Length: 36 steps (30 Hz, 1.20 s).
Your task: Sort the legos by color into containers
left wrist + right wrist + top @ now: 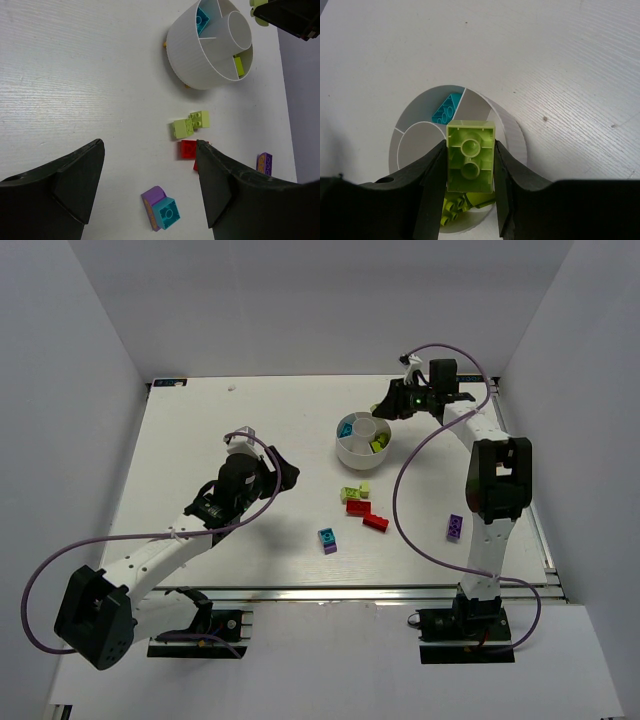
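Starting with the biggest thing, the white table [200, 440] carries everything, and both my arms reach out over it. My left gripper [150, 150] hangs above bare tabletop to the left of the loose bricks, its jaws spread wide with nothing between them. My right gripper [470, 167] is poised over the round white dish [512, 135] at the far side of the table. Its jaws are pressed against the long sides of a lime green brick [471, 157], whose face with two round rings is turned toward the wrist camera.

Directly beneath that held brick, one wedge of the dish already has lime bricks [462, 205] in it. A cyan brick [446, 107] lies in another wedge, on the other side of the central hub.

On the table just nearer than the dish sit two lime bricks [191, 123], touching each other. The red bricks [188, 149] are right beside them. A cyan brick on a purple one [160, 210] lies nearer still. A lone purple brick [455, 527] rests well apart, close to my right arm.
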Each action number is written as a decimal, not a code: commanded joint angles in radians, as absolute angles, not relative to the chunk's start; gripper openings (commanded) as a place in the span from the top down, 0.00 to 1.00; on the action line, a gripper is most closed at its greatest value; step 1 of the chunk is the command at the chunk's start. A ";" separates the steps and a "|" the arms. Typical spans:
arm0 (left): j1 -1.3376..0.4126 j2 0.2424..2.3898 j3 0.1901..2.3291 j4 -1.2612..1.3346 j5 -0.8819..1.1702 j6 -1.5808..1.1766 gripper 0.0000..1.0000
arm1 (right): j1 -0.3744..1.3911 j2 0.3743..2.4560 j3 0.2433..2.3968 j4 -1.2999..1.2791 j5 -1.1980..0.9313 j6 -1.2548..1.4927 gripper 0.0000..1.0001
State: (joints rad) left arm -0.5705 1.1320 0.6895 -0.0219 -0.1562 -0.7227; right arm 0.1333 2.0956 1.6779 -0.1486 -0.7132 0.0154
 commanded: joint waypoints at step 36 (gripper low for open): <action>-0.623 1.601 1.124 -0.219 0.216 -0.435 0.27 | 0.037 1.743 1.410 -0.285 -1.052 -0.809 0.11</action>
State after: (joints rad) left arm -0.5957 1.5661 1.0386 -0.1097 0.1326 -0.5880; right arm 0.0345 1.8359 1.4460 -0.1902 -0.9165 -0.4904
